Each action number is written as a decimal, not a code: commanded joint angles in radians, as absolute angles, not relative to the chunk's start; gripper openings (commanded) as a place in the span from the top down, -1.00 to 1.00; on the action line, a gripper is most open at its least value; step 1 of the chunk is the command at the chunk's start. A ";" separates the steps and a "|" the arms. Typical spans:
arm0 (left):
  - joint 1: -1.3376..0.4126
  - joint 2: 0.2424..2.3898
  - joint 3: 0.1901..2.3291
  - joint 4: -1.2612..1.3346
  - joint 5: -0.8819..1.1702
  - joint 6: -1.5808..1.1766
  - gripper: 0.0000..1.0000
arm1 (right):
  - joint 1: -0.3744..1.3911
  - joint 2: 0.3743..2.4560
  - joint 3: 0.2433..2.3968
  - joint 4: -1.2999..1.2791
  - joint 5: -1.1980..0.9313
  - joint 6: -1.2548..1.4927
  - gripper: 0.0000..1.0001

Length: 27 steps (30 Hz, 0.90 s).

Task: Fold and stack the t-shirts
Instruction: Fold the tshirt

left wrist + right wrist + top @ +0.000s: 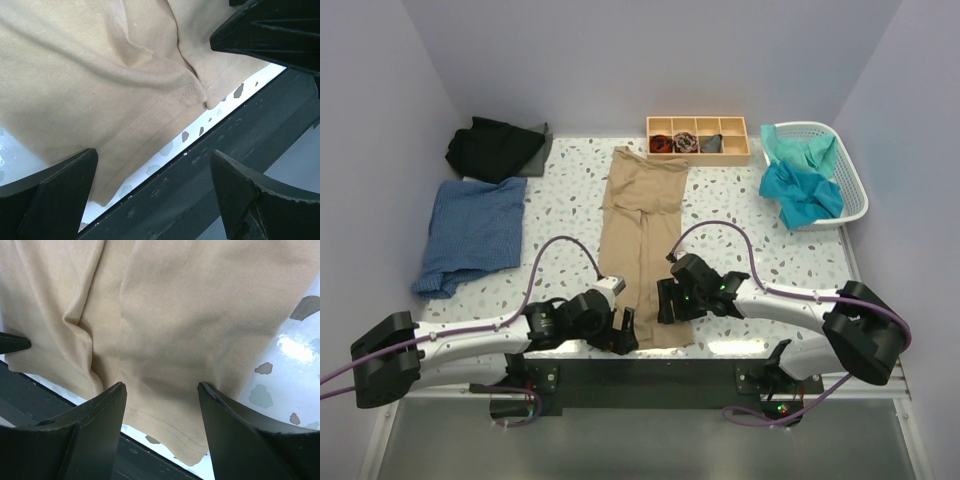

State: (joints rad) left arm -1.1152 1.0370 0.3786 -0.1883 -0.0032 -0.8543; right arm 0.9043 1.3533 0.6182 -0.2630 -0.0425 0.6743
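The tan-beige t-shirt (642, 230) lies folded into a long narrow strip down the middle of the table, its hem at the near edge. My left gripper (617, 338) is open just over the hem's near left corner; the hem (150, 115) shows between its fingers. My right gripper (667, 300) is open over the hem's right side, its fingers straddling the cloth (165, 340). A denim-blue t-shirt (472, 232) lies folded at the left. A black t-shirt (492, 148) is heaped at the back left. Teal t-shirts (802, 185) lie in the basket.
A white plastic laundry basket (850, 180) stands at the back right. A wooden tray with four compartments (698, 153) sits at the back middle. The table's dark front rail (210, 175) runs right under both grippers.
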 commanded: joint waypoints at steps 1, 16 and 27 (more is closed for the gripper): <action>-1.140 1.026 0.333 -0.333 0.038 -0.877 -1.00 | 0.904 1.397 0.586 -0.368 0.032 0.673 -0.30; -1.172 0.988 0.521 -0.471 -0.133 -0.850 -1.00 | 0.919 1.219 0.598 -0.405 -0.029 0.658 -0.40; -1.180 0.951 0.482 -0.508 -0.108 -0.934 -1.00 | 0.919 0.907 0.578 -0.672 0.015 0.719 -0.44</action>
State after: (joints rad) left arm -1.1679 0.9924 0.5533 -0.4812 -0.1352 -0.8688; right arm 0.9154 0.9226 0.6086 -0.5610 -0.0227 0.6819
